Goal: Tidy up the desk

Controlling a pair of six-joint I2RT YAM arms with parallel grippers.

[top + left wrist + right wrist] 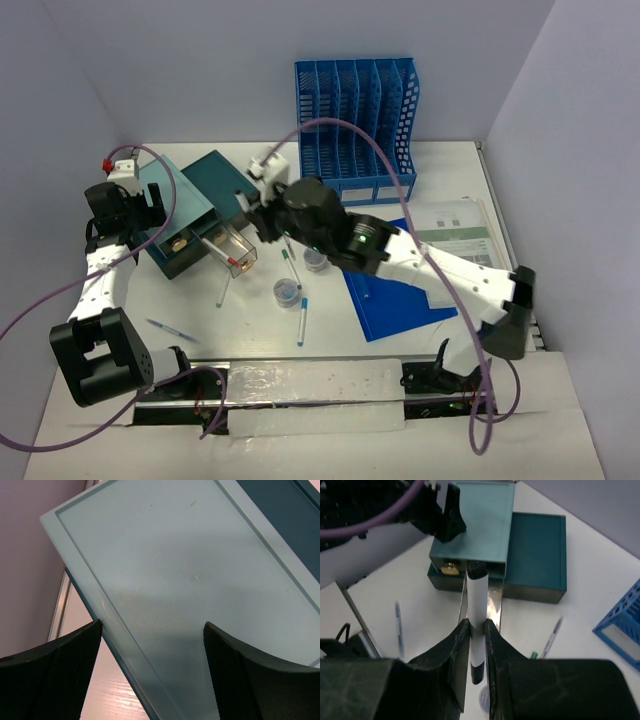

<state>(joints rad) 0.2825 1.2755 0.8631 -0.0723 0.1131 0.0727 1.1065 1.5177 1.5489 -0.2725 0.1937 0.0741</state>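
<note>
The desk (250, 325) fills the floor of the lavender-walled enclosure, ahead of both arm bases; a blue file rack (355, 125) stands at its far edge; a blue folder (395, 295) lies flat to the right; a teal drawer unit (195, 200) sits at far left with a clear drawer (228, 250) sticking out; the left gripper (152, 645) is over the unit's pale top, fingers (75, 665) spread wide, holding nothing; the right gripper (476, 630) pinches a white marker (476, 595), black tip towards the unit.
</note>
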